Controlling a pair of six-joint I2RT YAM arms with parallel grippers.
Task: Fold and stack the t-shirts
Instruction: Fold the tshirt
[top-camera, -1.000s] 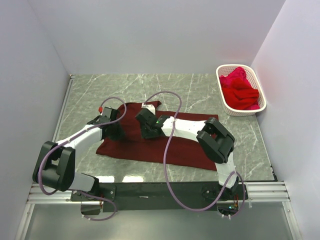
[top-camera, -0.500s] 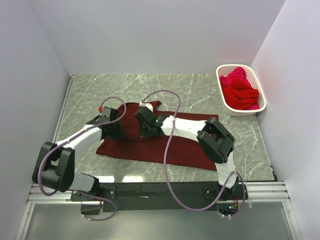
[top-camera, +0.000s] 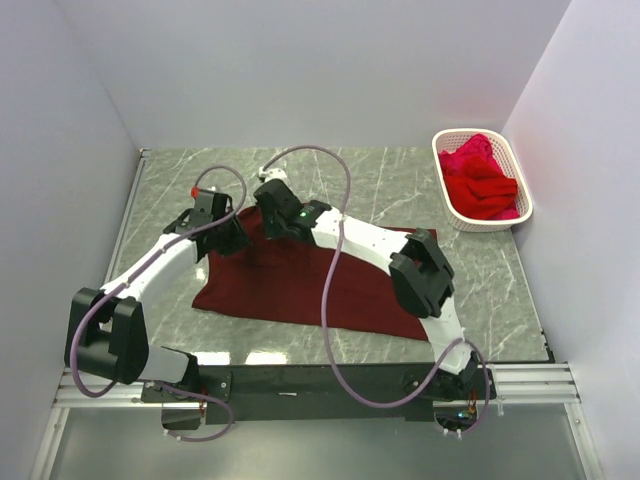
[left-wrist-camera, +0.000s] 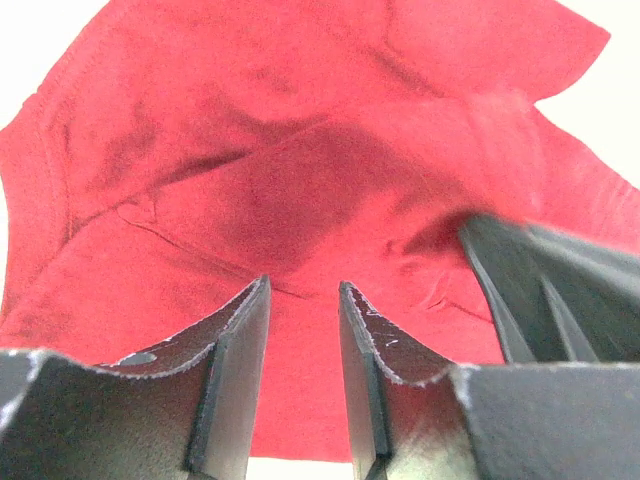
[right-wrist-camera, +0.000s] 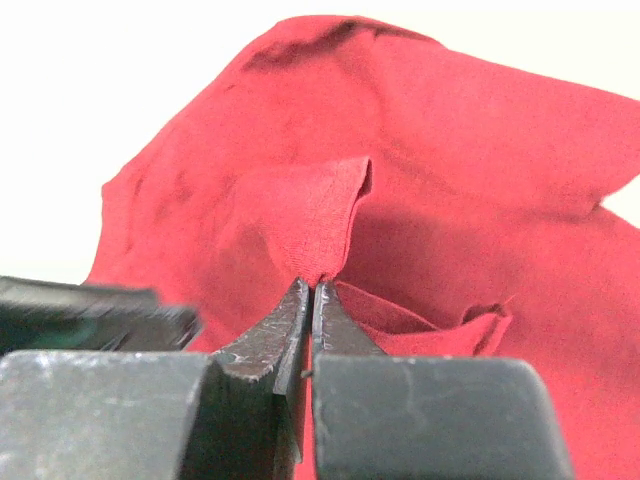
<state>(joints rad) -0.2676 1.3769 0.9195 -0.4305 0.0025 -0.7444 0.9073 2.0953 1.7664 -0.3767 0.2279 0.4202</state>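
Note:
A dark maroon t-shirt (top-camera: 300, 285) lies spread on the marble table (top-camera: 180, 180). My right gripper (top-camera: 272, 212) is over the shirt's far left part, and in the right wrist view (right-wrist-camera: 315, 288) it is shut on a raised fold of the cloth (right-wrist-camera: 310, 215). My left gripper (top-camera: 226, 236) is just left of it at the shirt's far left edge. In the left wrist view (left-wrist-camera: 303, 300) its jaws stand a little apart above the red cloth (left-wrist-camera: 300, 150), with nothing between them. Brighter crimson shirts (top-camera: 478, 180) are piled in the basket.
The white slotted basket (top-camera: 520, 218) stands at the far right against the wall. Grey walls close in the table on the left, back and right. Purple cables (top-camera: 330, 300) loop over the arms and across the shirt.
Both grippers have moved toward the far left. The right gripper has pulled a pinched fold of the shirt with it, and the sleeve that lay at the far edge no longer shows.

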